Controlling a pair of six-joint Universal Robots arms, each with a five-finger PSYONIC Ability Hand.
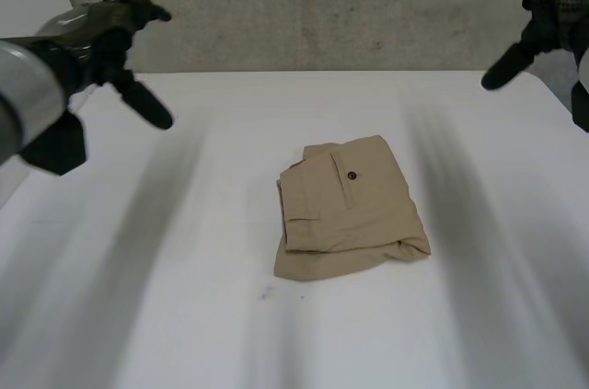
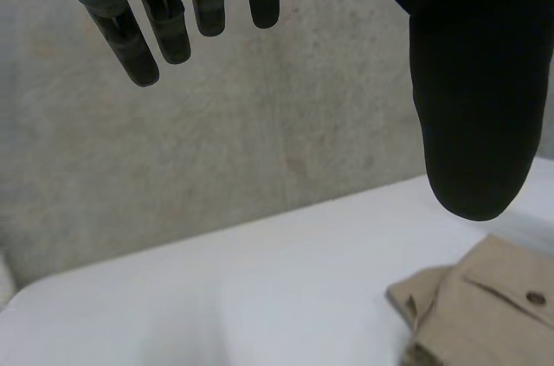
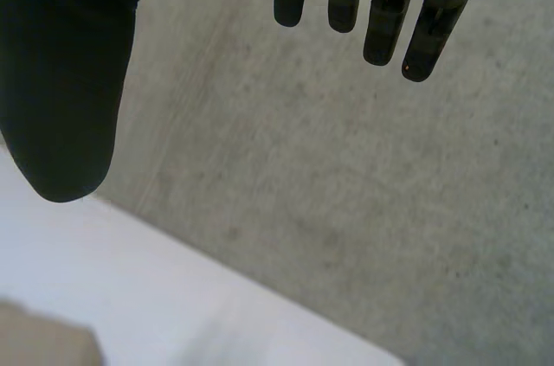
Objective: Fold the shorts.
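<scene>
Folded tan shorts [image 1: 350, 210] lie at the centre of the frame on the white table [image 1: 138, 315]. Farther back, the left hand [image 1: 110, 35] at upper left and the right hand [image 1: 548, 7] at upper right hang above the table, fingers straight, holding nothing.

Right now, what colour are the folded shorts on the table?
The shorts are plain khaki tan, clearest in the head view.

The shorts [image 1: 352, 210] lie on the table [image 1: 184, 297] (near its middle). The left hand [image 1: 110, 37] hangs behind them to the left, the right hand [image 1: 548, 10] to the right. A wall [image 1: 322, 3] stands behind the table.
</scene>
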